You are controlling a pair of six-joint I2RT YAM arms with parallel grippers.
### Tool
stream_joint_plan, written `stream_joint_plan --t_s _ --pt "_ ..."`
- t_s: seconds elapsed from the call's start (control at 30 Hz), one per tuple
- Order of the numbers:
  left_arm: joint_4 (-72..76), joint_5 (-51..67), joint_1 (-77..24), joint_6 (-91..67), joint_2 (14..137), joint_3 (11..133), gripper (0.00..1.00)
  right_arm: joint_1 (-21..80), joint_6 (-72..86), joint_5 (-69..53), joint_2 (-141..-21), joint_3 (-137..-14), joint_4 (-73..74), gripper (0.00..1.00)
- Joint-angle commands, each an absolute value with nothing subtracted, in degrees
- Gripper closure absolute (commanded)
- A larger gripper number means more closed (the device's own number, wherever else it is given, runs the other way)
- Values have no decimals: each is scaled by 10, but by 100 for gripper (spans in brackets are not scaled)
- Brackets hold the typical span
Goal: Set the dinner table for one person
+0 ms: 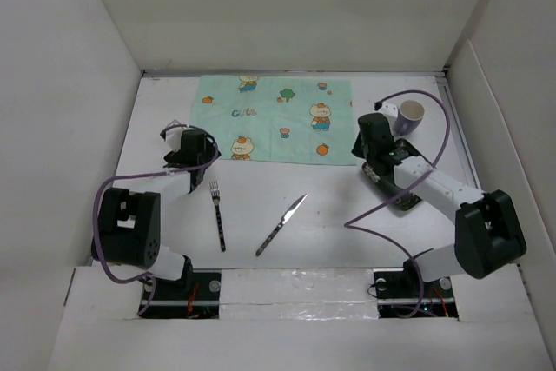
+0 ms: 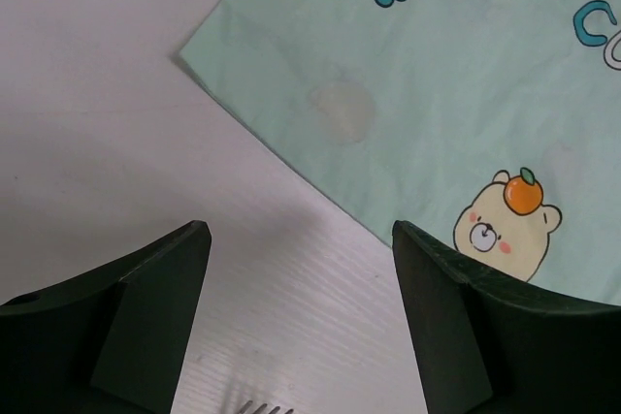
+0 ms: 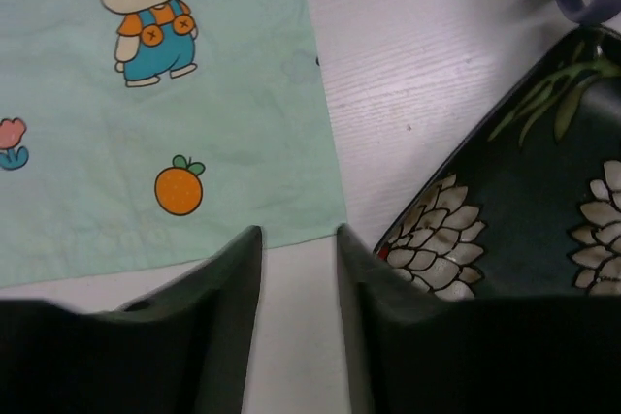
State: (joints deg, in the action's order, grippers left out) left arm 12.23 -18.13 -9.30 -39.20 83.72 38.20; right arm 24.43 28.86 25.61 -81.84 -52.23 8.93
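Currently the left end effector (image 2: 299, 238) gapes wide, empty; the right end effector (image 3: 298, 238) is barely parted, empty.

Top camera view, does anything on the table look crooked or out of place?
The knife lies slanted on the bare dinner table, not parallel to the fork beside it. Both sit off the placemat, which has nothing on it. A faint round blotch marks the mat near its corner.

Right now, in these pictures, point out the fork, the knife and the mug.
fork (image 1: 218, 217), top external view, middle of its handle.
knife (image 1: 281, 225), top external view, where blade meets handle.
mug (image 1: 405, 126), top external view, outer wall below the rim.
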Motion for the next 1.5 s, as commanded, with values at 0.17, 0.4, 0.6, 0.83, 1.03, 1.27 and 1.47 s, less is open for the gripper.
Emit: stream_joint_plan --t_s 0.17,0.4,0.6,0.83,1.03,1.27,1.47 --pt "61 -222 -83 -417 882 457 26 244 310 192 -923 -570 69 95" --pt "55 -185 -70 -398 937 472 27 277 304 197 -959 -594 67 53" --pt "8 -206 -70 -408 970 516 34 322 335 157 -847 -505 5 54" --pt "-53 -203 -70 -409 1037 582 74 414 352 113 -767 -400 -70 53" --pt "-80 -216 -70 -411 1032 580 100 419 344 121 -753 -388 -74 53" --pt "-108 -238 -99 -417 1013 554 100 414 339 146 -724 -381 -62 53" --pt "-119 -235 -105 -415 955 506 100 386 340 149 -711 -381 -50 52"
